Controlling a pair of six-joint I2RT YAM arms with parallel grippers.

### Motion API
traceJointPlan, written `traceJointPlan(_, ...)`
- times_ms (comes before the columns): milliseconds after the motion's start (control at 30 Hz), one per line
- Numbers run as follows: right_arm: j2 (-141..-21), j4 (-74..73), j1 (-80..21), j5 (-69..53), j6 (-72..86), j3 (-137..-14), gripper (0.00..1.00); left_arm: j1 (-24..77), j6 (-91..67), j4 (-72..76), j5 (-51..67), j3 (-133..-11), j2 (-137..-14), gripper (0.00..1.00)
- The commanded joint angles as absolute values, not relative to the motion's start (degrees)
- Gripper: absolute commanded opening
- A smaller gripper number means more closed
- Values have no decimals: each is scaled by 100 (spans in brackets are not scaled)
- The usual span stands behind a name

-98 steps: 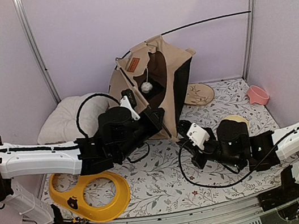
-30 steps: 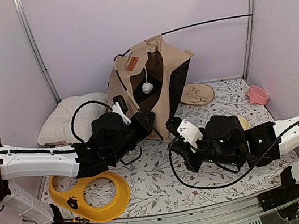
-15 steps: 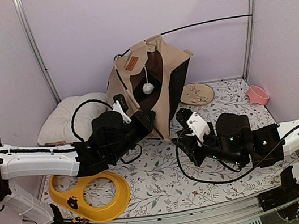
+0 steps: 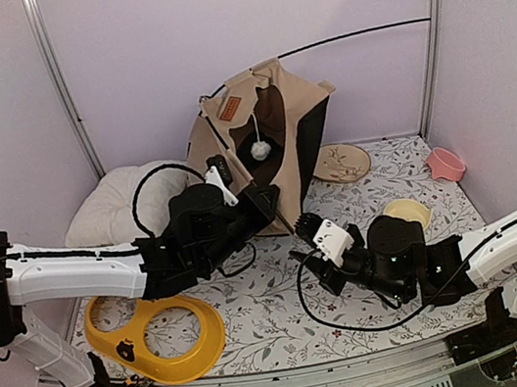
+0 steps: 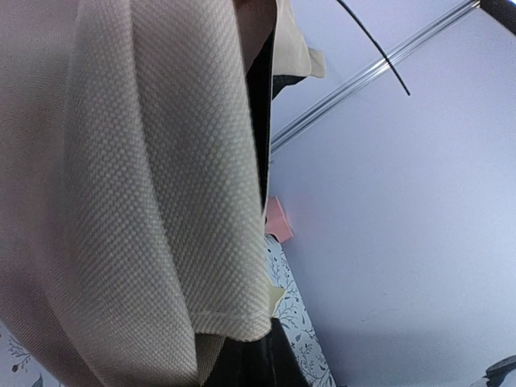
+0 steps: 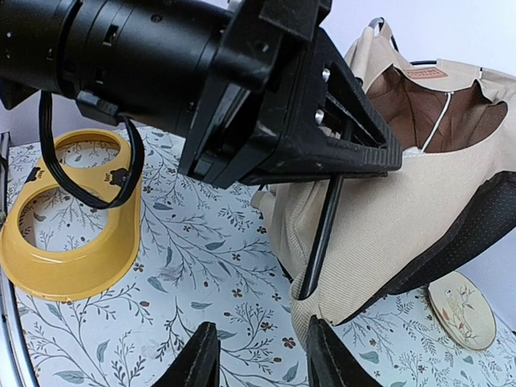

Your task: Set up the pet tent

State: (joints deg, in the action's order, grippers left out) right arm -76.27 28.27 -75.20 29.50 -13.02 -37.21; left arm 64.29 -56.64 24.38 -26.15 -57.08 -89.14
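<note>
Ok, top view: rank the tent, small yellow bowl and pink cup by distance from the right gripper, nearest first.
From the right gripper:
1. tent, just behind it.
2. small yellow bowl, off to its right.
3. pink cup, far right, by the wall.

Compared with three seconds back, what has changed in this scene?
The right gripper opened its jaws but barely moved; it now holds nothing. The left gripper stays clamped on the black pole. The tent, pillow and yellow tray stayed put.
</note>
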Motion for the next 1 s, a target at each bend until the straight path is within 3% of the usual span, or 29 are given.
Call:
traceJointPlan(0, -7706, 3570, -7506, 3372, -1636, -3621, 37, 6486, -5510, 2408, -2594, -5895, -9021, 0)
traceJointPlan(567, -7991, 3691, -7506, 3746, -1754, -3657, 33, 6482, -5458, 2417, -2480, -5978, -9104, 0)
traceJointPlan(767, -8033, 3667, -7506, 3780, -1740, -3697, 12, 6478, -5466, 2412, -2452, -5994, -9132, 0)
traceJointPlan(967, -7983, 3600, -7506, 3798, -1710, -3699, 2, 6479, -5449, 2395, -2465, -5995, -9113, 0)
